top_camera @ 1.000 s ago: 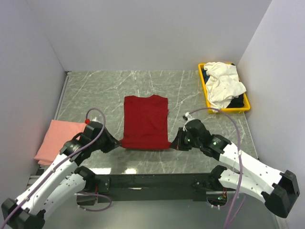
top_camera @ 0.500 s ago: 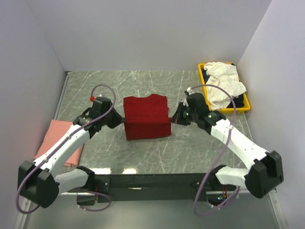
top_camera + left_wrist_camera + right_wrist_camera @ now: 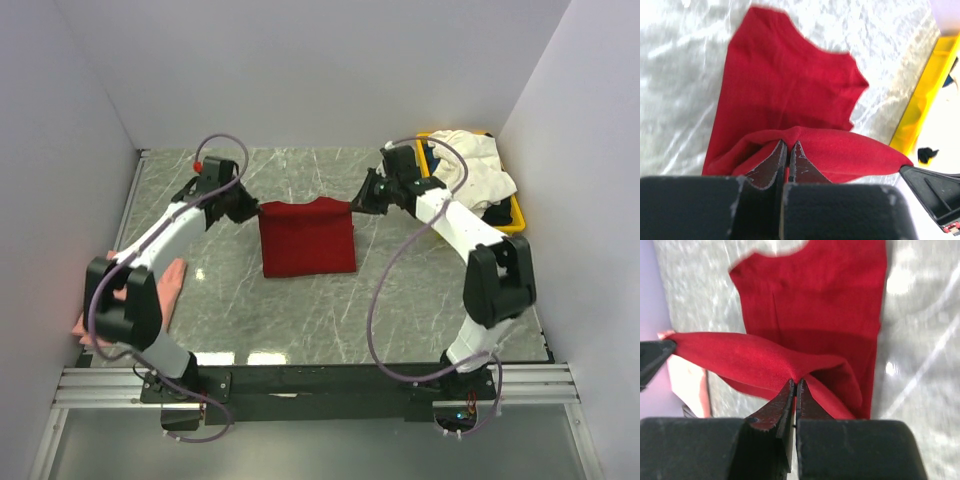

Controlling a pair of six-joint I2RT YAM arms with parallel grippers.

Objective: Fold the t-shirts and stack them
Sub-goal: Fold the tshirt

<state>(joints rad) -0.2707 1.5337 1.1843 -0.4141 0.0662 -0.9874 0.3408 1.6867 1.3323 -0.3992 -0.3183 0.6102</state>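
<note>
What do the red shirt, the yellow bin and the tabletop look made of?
The dark red t-shirt: soft matte knit cloth, it drapes and folds. The yellow bin: probably rigid plastic, smooth even walls. The table: glossy grey-green marble look, veins and glare; possibly laminate.

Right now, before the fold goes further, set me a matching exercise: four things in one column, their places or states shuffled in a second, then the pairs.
1. dark red t-shirt
2. salmon-pink t-shirt
3. white t-shirt
4. yellow bin

A. heaped in the bin
B. at the far right corner of the table
C. pinched by the left end effector and the right end effector
D. at the table's left edge, partly hidden by the left arm

Pairs: 1-C, 2-D, 3-A, 4-B
</note>
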